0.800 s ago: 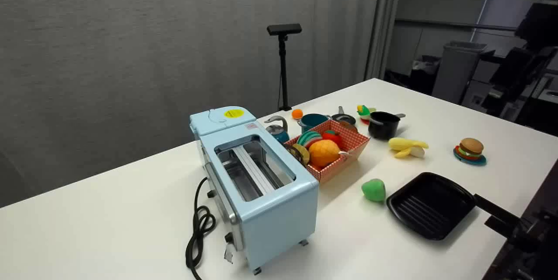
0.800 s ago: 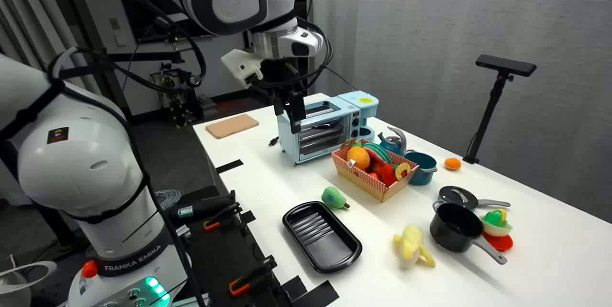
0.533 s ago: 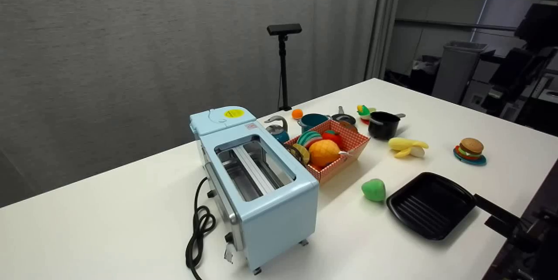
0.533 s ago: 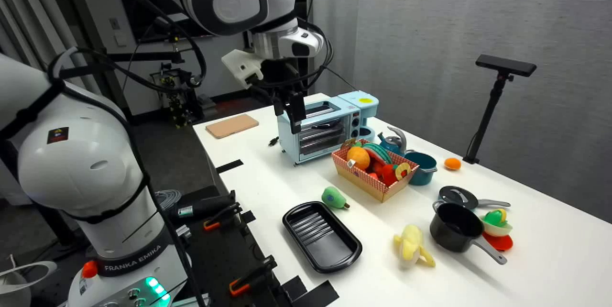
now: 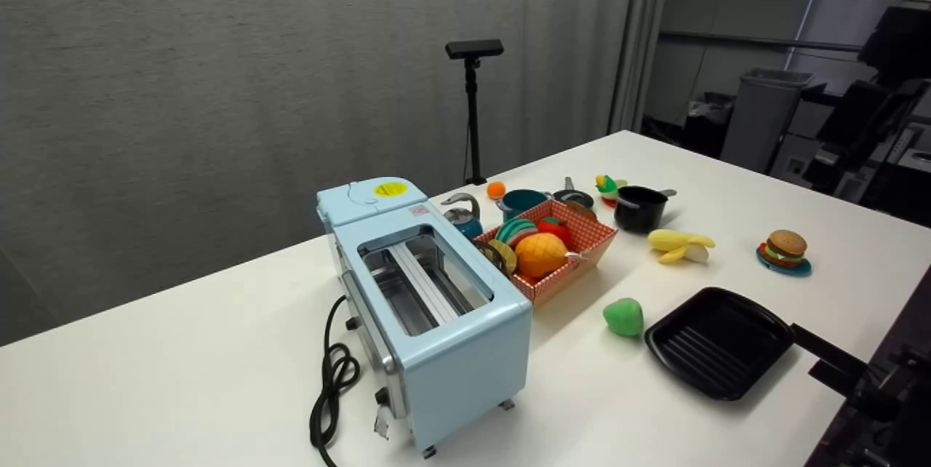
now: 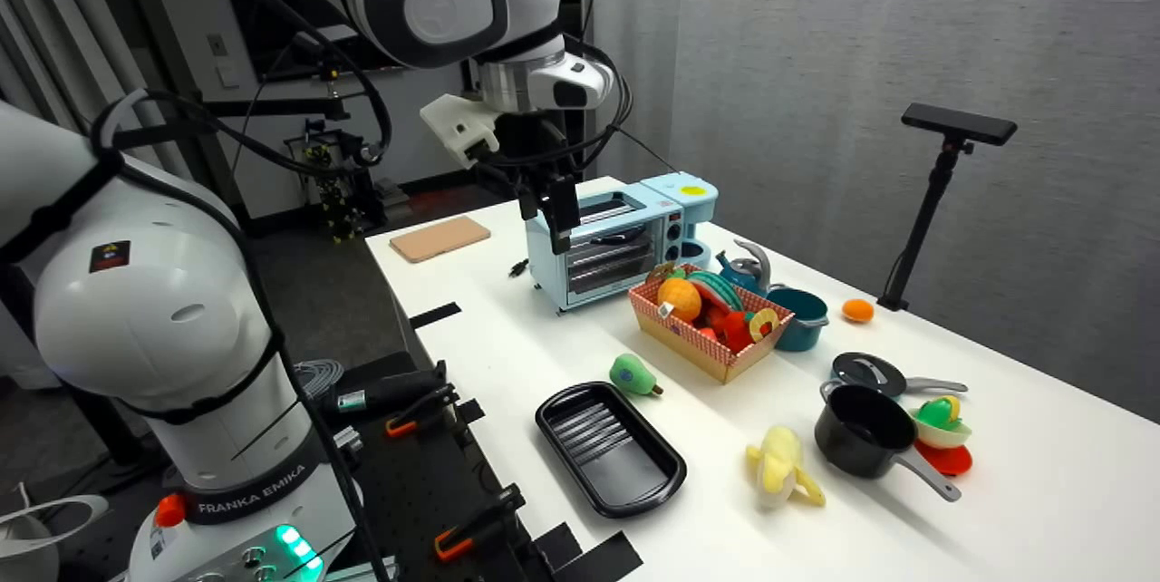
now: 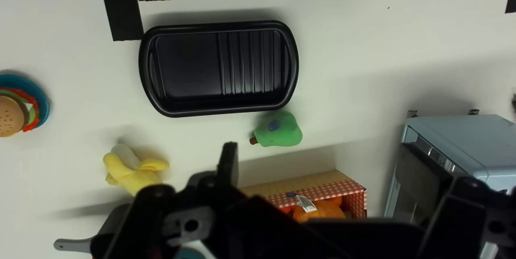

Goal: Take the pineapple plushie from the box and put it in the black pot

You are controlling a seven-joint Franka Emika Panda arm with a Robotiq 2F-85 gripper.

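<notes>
The pineapple plushie [image 5: 540,256] lies in the box [image 5: 588,263] beside a toy watermelon [image 5: 513,229] in an exterior view; the black pot [image 5: 637,217] stands apart from them, near the banana [image 5: 675,242]. In an exterior view, the gripper [image 6: 545,228] hangs over the table [image 6: 1042,528], covering part of the toaster [image 6: 616,262]. In the wrist view, the fingers [image 7: 229,162] are spread wide, and the gripper partly hides the plushie.

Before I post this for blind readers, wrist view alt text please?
The open tool partly hides the pot and the box holding the pineapple. Higher in frame: a pear and grill pan; left, a banana and burger.
</notes>
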